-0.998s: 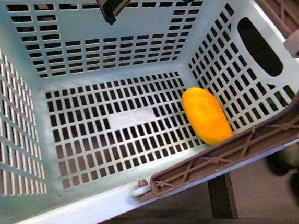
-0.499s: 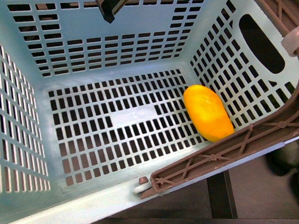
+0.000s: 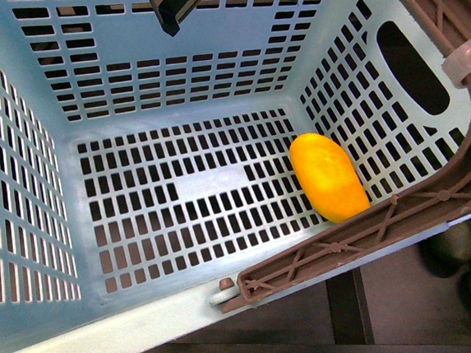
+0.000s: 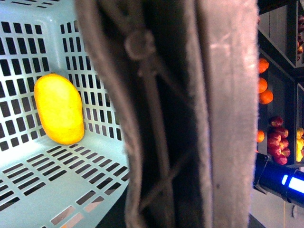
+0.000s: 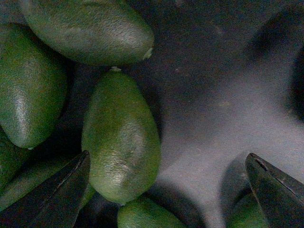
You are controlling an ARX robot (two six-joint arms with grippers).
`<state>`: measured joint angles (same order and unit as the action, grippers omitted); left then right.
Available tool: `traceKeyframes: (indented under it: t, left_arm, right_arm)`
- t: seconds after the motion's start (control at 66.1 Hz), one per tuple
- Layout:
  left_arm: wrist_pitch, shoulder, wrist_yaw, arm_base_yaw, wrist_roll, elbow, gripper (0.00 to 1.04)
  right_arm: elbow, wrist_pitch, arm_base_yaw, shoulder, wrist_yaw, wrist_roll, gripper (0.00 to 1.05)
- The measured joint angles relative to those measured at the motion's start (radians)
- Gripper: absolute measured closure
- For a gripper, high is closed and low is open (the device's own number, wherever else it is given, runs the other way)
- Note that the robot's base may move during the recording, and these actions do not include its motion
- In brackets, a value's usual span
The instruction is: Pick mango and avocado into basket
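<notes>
Front view: the mango [image 3: 328, 177] lies on the basket [image 3: 172, 116] floor against the right wall, beside the near handle [image 3: 349, 245]. The remaining floor is open.

Left wrist view: the handle fills the frame, and the left gripper's tips show at the bottom edge on either side of it.

Right wrist view: the right gripper [image 5: 167, 156] is spread wide over the avocado [image 5: 121, 142]. Other avocados [image 5: 85, 28] crowd one flank, with bare surface on the other.

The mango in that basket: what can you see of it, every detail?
The mango is an oblong, smooth-skinned fruit, bright yellow-orange with a deeper orange blush and no stem showing. It lies on its side on the slotted floor of the teal plastic basket, close to a side wall near a corner. Nothing grips it. In the front view the brown handle hides its near end.
</notes>
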<state>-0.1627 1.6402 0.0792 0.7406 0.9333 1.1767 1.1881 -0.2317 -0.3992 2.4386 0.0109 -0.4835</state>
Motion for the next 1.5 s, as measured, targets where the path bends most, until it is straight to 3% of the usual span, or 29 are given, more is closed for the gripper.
traceKeyframes:
  t: [0.756,1.497]
  left_arm:
    - [0.000,0.000,-0.001,0.000,0.000,0.000,0.91]
    - [0.000,0.000,-0.002,0.000,0.000,0.000,0.91]
  right_arm:
    - [0.237,0.087,0.086,0.189,0.019,-0.080,0.09]
    - [0.304,0.102,0.113,0.250,0.051,-0.096,0.09]
